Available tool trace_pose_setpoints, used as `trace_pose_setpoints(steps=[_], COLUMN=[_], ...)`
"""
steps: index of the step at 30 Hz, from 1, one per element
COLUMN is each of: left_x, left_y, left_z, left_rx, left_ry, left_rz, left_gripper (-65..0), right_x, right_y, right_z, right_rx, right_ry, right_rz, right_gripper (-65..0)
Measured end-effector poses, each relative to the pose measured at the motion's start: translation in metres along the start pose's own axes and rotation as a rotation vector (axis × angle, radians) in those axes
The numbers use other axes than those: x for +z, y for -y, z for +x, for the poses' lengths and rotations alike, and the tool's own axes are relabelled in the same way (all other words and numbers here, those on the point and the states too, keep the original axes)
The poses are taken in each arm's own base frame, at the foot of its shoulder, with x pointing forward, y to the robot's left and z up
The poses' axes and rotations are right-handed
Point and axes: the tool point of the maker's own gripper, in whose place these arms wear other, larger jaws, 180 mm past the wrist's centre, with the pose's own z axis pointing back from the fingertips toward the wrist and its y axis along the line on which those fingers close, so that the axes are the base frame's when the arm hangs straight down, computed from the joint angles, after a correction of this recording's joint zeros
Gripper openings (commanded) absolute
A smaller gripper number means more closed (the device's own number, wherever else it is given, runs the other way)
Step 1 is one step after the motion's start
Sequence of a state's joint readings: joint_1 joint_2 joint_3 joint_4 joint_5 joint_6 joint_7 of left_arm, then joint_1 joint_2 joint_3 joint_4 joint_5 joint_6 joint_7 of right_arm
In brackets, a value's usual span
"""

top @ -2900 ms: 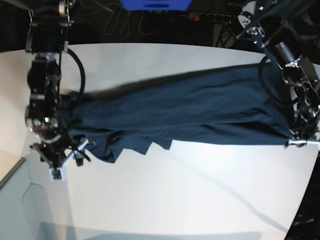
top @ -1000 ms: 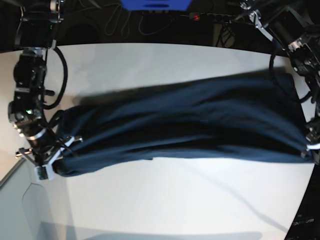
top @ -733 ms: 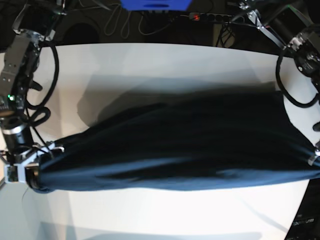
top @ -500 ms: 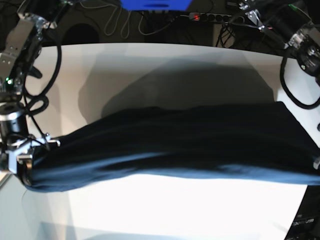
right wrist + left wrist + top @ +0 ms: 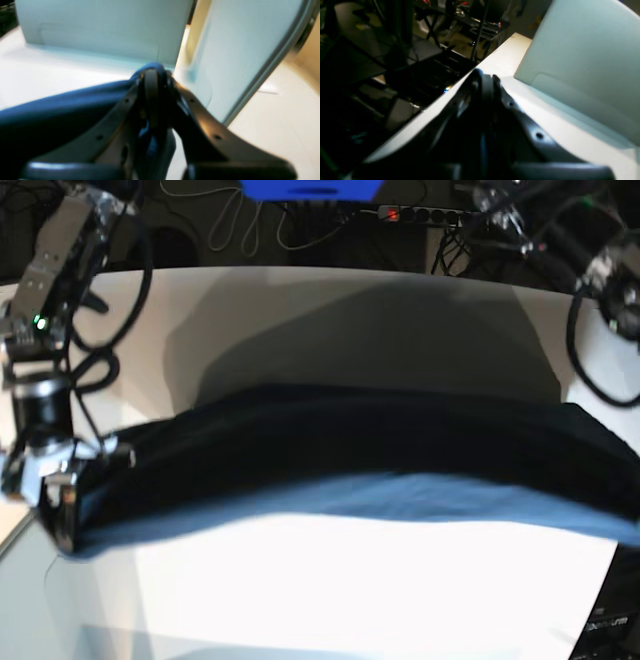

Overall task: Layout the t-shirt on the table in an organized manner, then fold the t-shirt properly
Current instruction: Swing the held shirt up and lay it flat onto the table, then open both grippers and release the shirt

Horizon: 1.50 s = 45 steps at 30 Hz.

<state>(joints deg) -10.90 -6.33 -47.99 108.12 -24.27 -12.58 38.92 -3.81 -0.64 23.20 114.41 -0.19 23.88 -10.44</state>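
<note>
Right end effector (image 5: 153, 75) is clamped on one end of the soft dark navy-blue cloth t-shirt (image 5: 350, 450), stretched wide above the smooth white bench (image 5: 350, 580) – its far end runs off frame. Left end effector (image 5: 485, 77) is closed too – what looks like dark cloth between its jaws, though the view is murky

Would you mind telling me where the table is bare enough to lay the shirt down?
The table is bare across its near half below the t-shirt, and along the far strip by the cables. The shirt, stretched between the right gripper and the right frame edge, spans the middle.
</note>
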Motion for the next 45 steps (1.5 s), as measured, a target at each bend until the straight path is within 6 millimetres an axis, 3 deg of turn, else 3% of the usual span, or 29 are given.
trace_pose_setpoints(steps=[3, 8, 12, 16, 19, 21, 23, 27, 31, 35, 39, 42, 45], left_x=[-0.026, -0.078, -0.121, -0.167, -0.186, -0.195, -0.200, -0.199, -0.194, -0.189, -0.163, -0.133, -0.104], left_y=[0.025, 0.036, 0.064, 0.078, 0.092, 0.084, 0.077, 0.073, 0.072, 0.064, 0.041, 0.015, -0.009], left_z=[-0.003, -0.002, -0.019, -0.032, -0.048, -0.067, -0.090, -0.130, -0.142, -0.150, -0.192, -0.220, -0.231], left_rx=[0.046, 0.114, 0.180, 0.210, 0.205, 0.204, 0.210, 0.228, 0.230, 0.228, 0.194, 0.138, 0.072], left_ry=[-0.012, -0.038, -0.128, -0.159, -0.173, -0.209, -0.255, -0.324, -0.323, -0.331, -0.420, -0.464, -0.484], left_rz=[-0.071, -0.061, -0.111, -0.112, -0.143, -0.108, -0.084, -0.054, -0.044, -0.032, -0.001, 0.027, 0.042], left_gripper=[-64.9, -64.9, -64.9, -64.5, -64.2, -60.0, -51.3, -31.2, -19.0, -17.3, -17.3, -17.3, -17.1], right_x=[-0.027, -0.090, -0.132, -0.173, -0.192, -0.203, -0.209, -0.210, -0.206, -0.190, -0.150, -0.123, -0.089], right_y=[-0.001, 0.003, 0.001, -0.012, -0.017, -0.016, -0.011, 0.001, 0.006, 0.010, 0.012, -0.006, -0.032], right_z=[0.009, -0.002, -0.009, -0.044, -0.067, -0.080, -0.097, -0.114, -0.120, -0.137, -0.164, -0.167, -0.161], right_rx=[-0.030, -0.102, -0.146, -0.190, -0.225, -0.256, -0.272, -0.289, -0.288, -0.268, -0.213, -0.190, -0.185], right_ry=[0.019, -0.047, -0.080, -0.214, -0.295, -0.346, -0.415, -0.473, -0.485, -0.507, -0.532, -0.507, -0.462], right_rz=[0.001, 0.002, 0.036, 0.094, 0.121, 0.132, 0.133, 0.121, 0.112, 0.100, 0.088, 0.100, 0.128], right_gripper=[-65.0, -65.0, -65.0, -65.0, -65.0, -64.8, -59.0, -41.7, -28.7, -25.2, -25.3, -25.2, -25.2])
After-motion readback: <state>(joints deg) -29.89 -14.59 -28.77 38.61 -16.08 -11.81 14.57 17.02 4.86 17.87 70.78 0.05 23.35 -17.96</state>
